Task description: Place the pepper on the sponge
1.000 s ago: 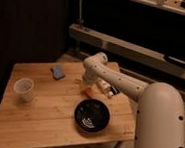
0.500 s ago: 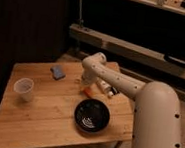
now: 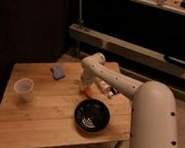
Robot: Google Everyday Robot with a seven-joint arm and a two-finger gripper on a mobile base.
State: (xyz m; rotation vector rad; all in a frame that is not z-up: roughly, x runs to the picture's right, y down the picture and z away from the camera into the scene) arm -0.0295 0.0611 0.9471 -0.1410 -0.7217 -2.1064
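The blue-grey sponge (image 3: 58, 73) lies on the wooden table (image 3: 35, 117) toward its far side, left of the arm. My gripper (image 3: 86, 88) points down at the table just right of the sponge and behind the black bowl (image 3: 92, 115). A small orange-red bit, the pepper (image 3: 88, 92), shows right at the gripper's tip, low over the wood. The arm's white links hide most of the gripper.
A clear plastic cup (image 3: 23, 89) stands near the table's left edge. A pale oblong item (image 3: 106, 87) lies under the arm at the table's right side. Dark shelving and a metal rail run behind the table.
The arm's wrist has shifted slightly left toward the sponge, with the orange-red pepper staying at the gripper's tip. Bowl, cup and sponge have not moved.
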